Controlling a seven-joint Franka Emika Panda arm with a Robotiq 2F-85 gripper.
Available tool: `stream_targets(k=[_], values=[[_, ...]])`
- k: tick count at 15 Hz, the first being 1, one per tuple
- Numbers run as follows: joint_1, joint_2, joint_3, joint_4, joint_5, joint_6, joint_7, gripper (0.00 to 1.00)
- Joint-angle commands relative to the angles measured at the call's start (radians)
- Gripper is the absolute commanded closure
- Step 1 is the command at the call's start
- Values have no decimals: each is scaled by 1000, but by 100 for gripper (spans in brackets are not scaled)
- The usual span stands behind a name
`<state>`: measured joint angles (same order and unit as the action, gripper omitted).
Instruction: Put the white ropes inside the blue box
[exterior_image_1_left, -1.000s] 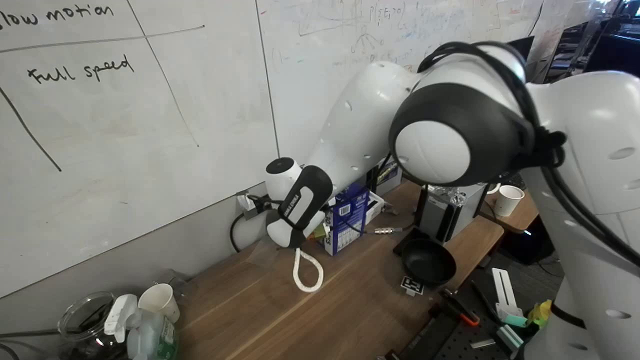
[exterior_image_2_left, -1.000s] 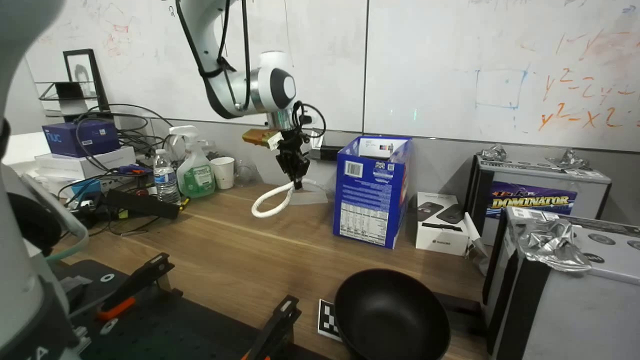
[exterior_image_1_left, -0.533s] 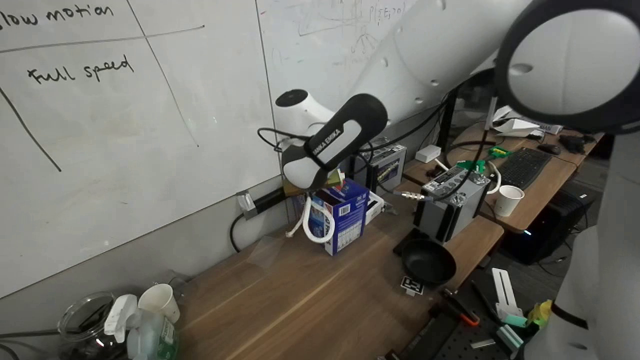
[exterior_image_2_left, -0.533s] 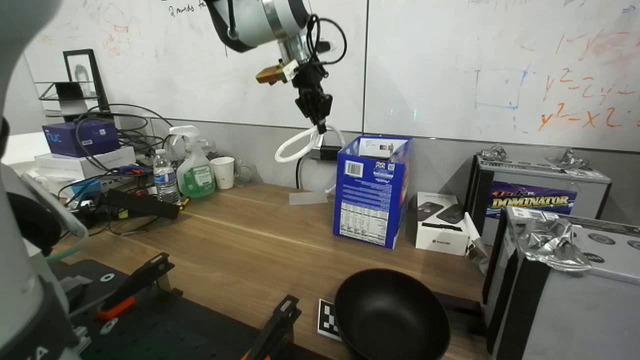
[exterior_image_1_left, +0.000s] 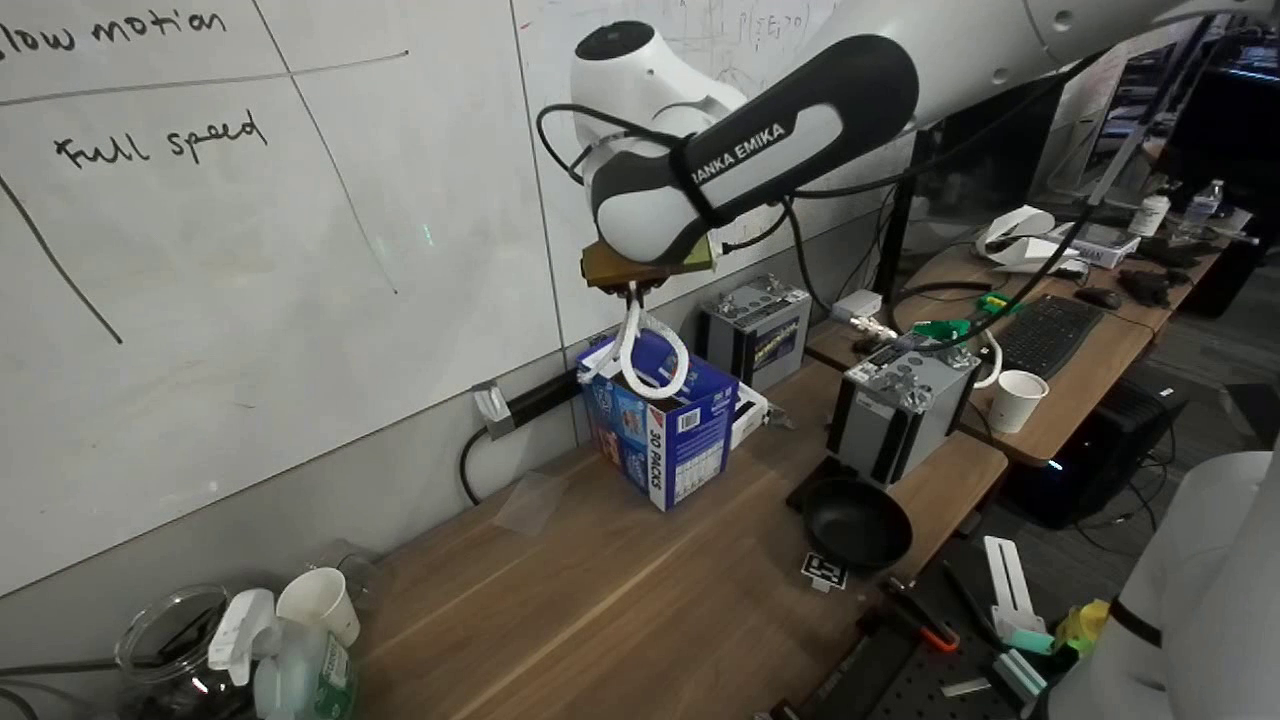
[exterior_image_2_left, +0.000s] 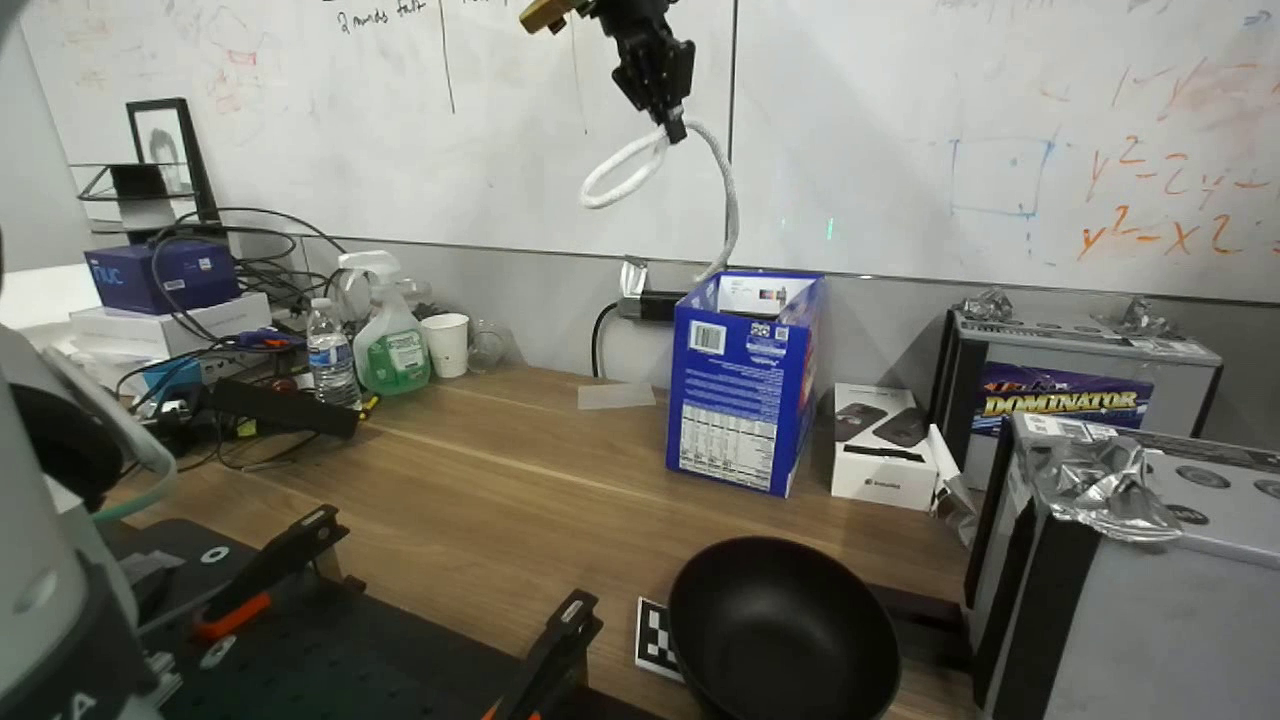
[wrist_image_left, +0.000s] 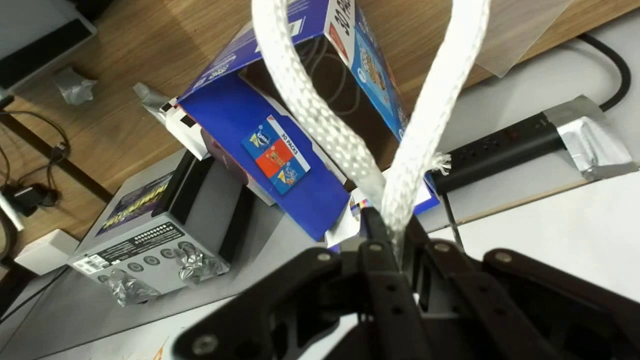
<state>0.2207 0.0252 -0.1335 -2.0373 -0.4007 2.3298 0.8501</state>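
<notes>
Two exterior views and a wrist view, all taking in the blue box (exterior_image_1_left: 650, 430)

In an exterior view the camera looks down from high up, the whiteboard (exterior_image_1_left: 300, 200) slanting across, the spray bottle (exterior_image_1_left: 300, 668) near. In an exterior view the camera faces the whiteboard more squarely — the black pan (exterior_image_2_left: 785, 630) near, the spray bottle far back. Both exterior views share the blue box, black pan and worktop (exterior_image_2_left: 480, 500). The wrist view peers closely past the claw (wrist_image_left: 395, 230) into the open blue box — worktop toward the picture's top, whiteboard toward its bottom.
</notes>
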Motion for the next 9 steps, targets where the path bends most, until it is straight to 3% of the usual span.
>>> stream_targets(k=[1, 6, 9], values=[[-76, -16, 73, 31, -52, -47, 46, 89], [-122, -11, 107, 78, -166, -127, 132, 89], [-139, -1, 113, 90, -156, -128, 118, 89]])
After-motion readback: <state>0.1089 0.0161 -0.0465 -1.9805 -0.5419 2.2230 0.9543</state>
